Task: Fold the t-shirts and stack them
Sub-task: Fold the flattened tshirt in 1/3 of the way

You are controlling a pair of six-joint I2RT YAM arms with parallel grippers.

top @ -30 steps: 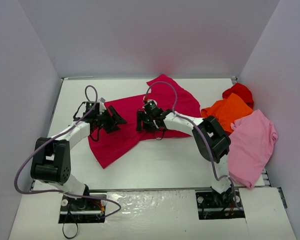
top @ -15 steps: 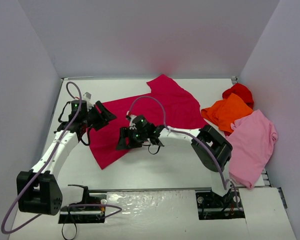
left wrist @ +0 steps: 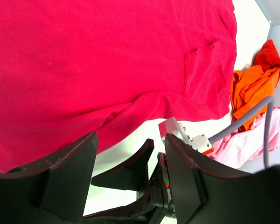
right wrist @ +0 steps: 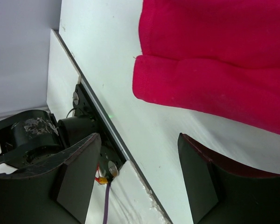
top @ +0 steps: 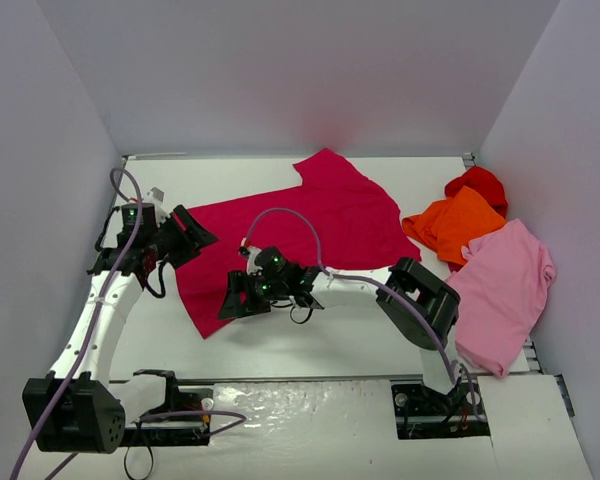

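The large crimson t-shirt (top: 325, 215) (left wrist: 107, 60) lies spread across the middle of the table. My left gripper (top: 193, 238) (left wrist: 130, 179) hovers open at the shirt's left edge and holds nothing. My right gripper (top: 230, 300) (right wrist: 140, 179) is also open and empty, low over the table beside the shirt's near-left corner (right wrist: 210, 70). At the right side lie the orange t-shirt (top: 455, 225) (left wrist: 252, 88), the bright red t-shirt (top: 477, 183) (left wrist: 269, 53) behind it, and the light pink t-shirt (top: 500, 285) (left wrist: 242, 144), all crumpled.
The white table (top: 310, 335) is walled by grey panels at the back and both sides. The pink shirt hangs over the table's right near edge. The left arm's base (right wrist: 32, 135) stands past the table's near edge (right wrist: 102, 121).
Both grippers moved left, the right also nearer, over the crimson shirt. The left went to its left edge, the right from its middle to its near-left corner. Both stayed open.
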